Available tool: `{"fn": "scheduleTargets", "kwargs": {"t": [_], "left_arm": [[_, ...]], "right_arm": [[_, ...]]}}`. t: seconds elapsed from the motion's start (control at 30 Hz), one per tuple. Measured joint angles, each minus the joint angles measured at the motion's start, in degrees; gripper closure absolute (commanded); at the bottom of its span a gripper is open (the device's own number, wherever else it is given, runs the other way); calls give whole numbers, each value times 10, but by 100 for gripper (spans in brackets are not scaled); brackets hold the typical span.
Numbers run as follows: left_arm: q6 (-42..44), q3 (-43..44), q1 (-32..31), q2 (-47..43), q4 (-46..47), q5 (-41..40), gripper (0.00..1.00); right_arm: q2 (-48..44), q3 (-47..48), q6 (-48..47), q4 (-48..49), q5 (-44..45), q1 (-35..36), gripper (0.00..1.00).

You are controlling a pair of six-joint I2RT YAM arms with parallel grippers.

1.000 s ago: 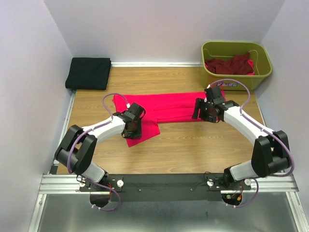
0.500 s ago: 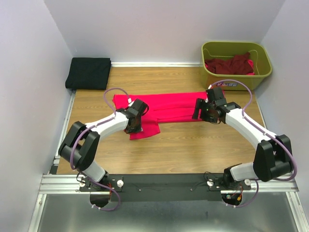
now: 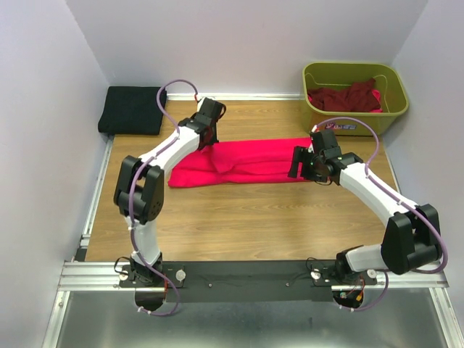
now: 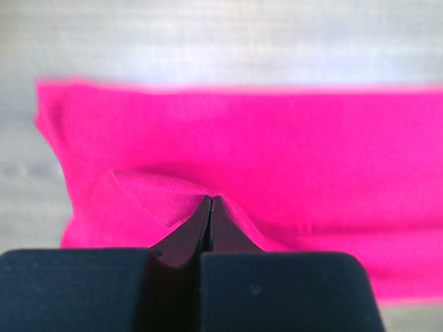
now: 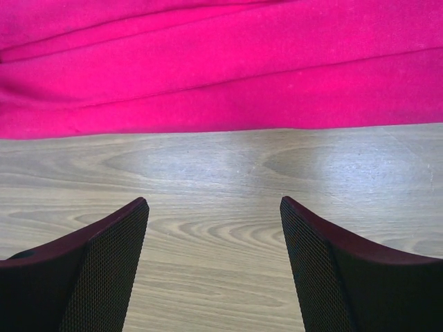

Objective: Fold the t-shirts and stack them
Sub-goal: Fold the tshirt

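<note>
Our left gripper (image 4: pixel 211 202) is clamped on a raised fold of the pink shirt (image 3: pixel 246 161), which lies folded lengthwise across the table (image 3: pixel 275 217). Our right gripper (image 5: pixel 213 202) hovers beside its edge, fingers apart.

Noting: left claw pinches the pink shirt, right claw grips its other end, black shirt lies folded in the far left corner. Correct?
Not the right claw: it is open over the table beside the pink shirt, gripping nothing, as the right wrist view shows. The left claw does pinch it, and the black shirt is as stated.
</note>
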Motion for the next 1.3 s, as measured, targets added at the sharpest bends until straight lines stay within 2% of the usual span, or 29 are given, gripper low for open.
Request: {"fn": "scheduleTargets", "kwargs": {"t": [0.17, 0.4, 0.47, 0.6, 0.63, 0.7, 0.73, 0.83, 0.97, 1.03, 1.13, 1.2, 1.3], "left_arm": [[25, 76, 11, 70, 8, -13, 100], [26, 110, 16, 107, 19, -14, 100], [22, 118, 17, 114, 19, -14, 96], [2, 117, 30, 124, 21, -14, 79], [-3, 114, 35, 125, 21, -15, 69], [-11, 104, 46, 125, 23, -15, 59], [-14, 98, 51, 125, 25, -15, 50], [-20, 69, 65, 119, 31, -15, 40], [-24, 8, 68, 76, 38, -12, 40], [-30, -40, 68, 22, 39, -7, 42], [-38, -104, 68, -59, 55, 3, 53], [-45, -152, 72, -113, 77, 9, 56], [-50, -206, 84, -144, 104, 19, 60]], "right_arm": [[0, 1, -6, 0, 0, 0, 16], [-3, 1, -12, 0, 0, 0, 16], [-3, 1, -12, 0, 5, 0, 16], [-3, 1, -11, 0, 25, 0, 16], [-3, 2, -12, 0, 28, 0, 16], [2, 6, -13, 0, 33, 0, 16], [4, 9, -14, 0, 33, 0, 16], [16, 21, -24, 2, 32, 0, 16], [25, 35, -35, 2, 30, 0, 16], [31, 43, -39, 3, 28, 0, 17], [44, 50, -43, 5, 28, 0, 18], [52, 50, -45, 5, 28, 0, 18], [65, 50, -49, 6, 27, 0, 19]]}}
